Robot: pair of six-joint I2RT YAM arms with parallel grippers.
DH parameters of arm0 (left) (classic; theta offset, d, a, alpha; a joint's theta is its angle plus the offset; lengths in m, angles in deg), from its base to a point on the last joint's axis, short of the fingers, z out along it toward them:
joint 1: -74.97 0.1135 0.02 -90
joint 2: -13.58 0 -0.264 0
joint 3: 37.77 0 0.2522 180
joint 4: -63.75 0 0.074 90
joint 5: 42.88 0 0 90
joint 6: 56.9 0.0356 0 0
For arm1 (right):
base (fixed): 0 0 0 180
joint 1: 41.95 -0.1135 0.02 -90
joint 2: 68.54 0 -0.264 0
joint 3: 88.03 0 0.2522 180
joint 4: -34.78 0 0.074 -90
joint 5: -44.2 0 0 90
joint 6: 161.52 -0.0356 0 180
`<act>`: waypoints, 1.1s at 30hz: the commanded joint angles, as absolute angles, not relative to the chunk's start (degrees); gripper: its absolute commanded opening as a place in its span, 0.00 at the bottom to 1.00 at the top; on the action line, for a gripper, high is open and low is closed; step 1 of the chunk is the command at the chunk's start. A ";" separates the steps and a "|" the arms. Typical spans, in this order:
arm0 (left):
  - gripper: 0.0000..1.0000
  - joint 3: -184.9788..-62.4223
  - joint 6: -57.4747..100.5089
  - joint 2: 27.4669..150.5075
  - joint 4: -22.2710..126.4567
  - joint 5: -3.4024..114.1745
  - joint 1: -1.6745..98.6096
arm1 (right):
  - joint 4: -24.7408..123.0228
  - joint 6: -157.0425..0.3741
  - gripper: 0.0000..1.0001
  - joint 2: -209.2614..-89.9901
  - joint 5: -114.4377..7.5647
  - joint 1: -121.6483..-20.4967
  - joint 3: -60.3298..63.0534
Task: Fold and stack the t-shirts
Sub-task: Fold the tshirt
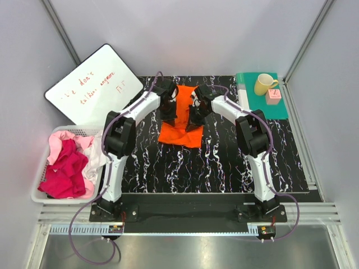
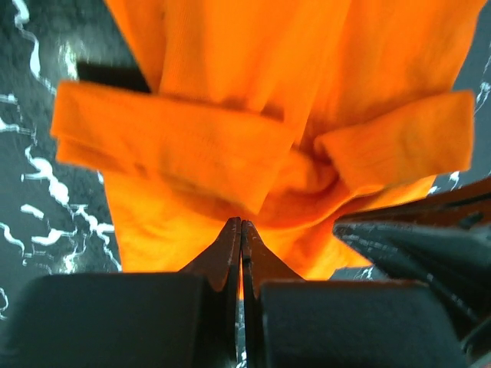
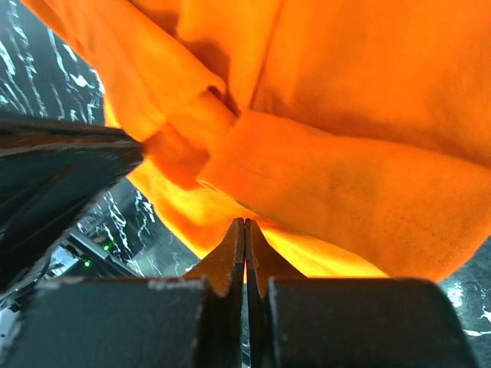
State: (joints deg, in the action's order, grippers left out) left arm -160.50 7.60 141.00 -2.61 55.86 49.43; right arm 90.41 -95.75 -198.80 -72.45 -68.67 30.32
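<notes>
Nearest, left of the orange t-shirt (image 1: 180, 134), a white slatted basket (image 1: 39, 197) holds crumpled magenta cloth (image 1: 67, 168) and pale pink cloth (image 1: 61, 137). The orange t-shirt itself is soft, finely knit fabric, lying as a rough rectangle on a black mat (image 1: 224, 162) veined with white. Its hemmed sleeves are doubled inward into thick bands.

The left pincer (image 1: 170, 112) and the right pincer (image 1: 195, 115) stand on the shirt's middle, close together and tilted toward each other. In each wrist view the flat dark fingers are pressed together, with a thin line of orange between them. The left pincer (image 2: 241, 222) and the right pincer (image 3: 244, 221) each pinch a fold of the shirt, and the bunched cloth spreads just past the tips.

Farther off, left of the shirt, a whiteboard (image 1: 92, 89) with red handwriting leans tilted. To its right lies a flat teal mat (image 1: 280, 109) bearing a yellow mug (image 1: 263, 84) and a small pink block (image 1: 273, 96).
</notes>
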 commanded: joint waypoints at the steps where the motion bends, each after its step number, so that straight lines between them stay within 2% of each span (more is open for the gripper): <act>1: 0.00 -165.08 6.64 144.27 -1.87 55.39 49.83 | 91.17 -95.95 0.00 -200.64 -73.04 -68.31 34.00; 7: 0.00 -172.73 5.06 149.10 -2.30 56.35 51.41 | 91.70 -96.57 0.00 -202.22 -68.92 -68.14 36.72; 11: 0.00 -172.30 5.23 145.96 -2.13 55.13 51.76 | 92.31 -97.18 0.00 -203.10 -66.54 -68.05 39.10; 22: 0.00 -156.93 7.43 129.96 1.82 54.77 51.24 | 92.49 -98.33 0.00 -204.77 -62.94 -67.96 42.88; 33: 0.00 -146.37 9.89 127.75 4.02 54.77 50.01 | 94.77 -100.08 0.00 -207.50 -56.87 -67.87 48.50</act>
